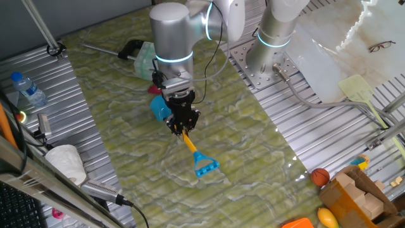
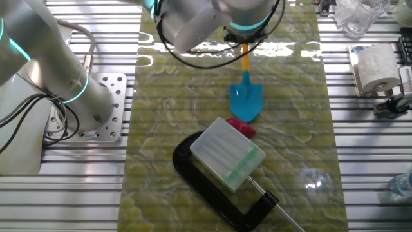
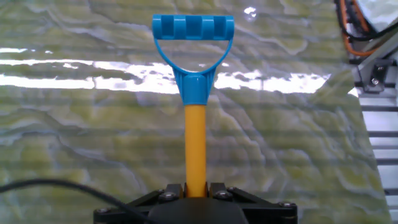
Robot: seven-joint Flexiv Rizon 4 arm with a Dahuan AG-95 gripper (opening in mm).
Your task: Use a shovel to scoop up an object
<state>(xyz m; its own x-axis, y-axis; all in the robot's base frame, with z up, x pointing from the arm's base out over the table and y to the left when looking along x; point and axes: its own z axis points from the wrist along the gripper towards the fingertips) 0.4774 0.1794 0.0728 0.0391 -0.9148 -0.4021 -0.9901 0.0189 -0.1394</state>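
While the blue plastic toy shovel with the thin yellow stick (image 2: 246, 96) hangs over the green marbled table top (image 2: 290, 148), its round blue blade points down and its tip sits right by the small dark red oval piece (image 2: 242, 127) — I cannot tell if they touch. That red piece lies on the table, tucked against the edge of the pale see-through box on the black C-clamp, between the box and the blade.

From the hand view, the yellow stick runs up to the blue D-shaped end, and the black two-finger gripper (image 3: 196, 190) is squeezed tight on the stick from both sides. The silver robot arm (image 1: 172, 38) holds it all tilted.

Off to the side on the metal slats — well apart from the shovel — stand a white paper roll (image 2: 375, 67), a water bottle (image 1: 28, 88) and an orange ball (image 1: 320, 176).
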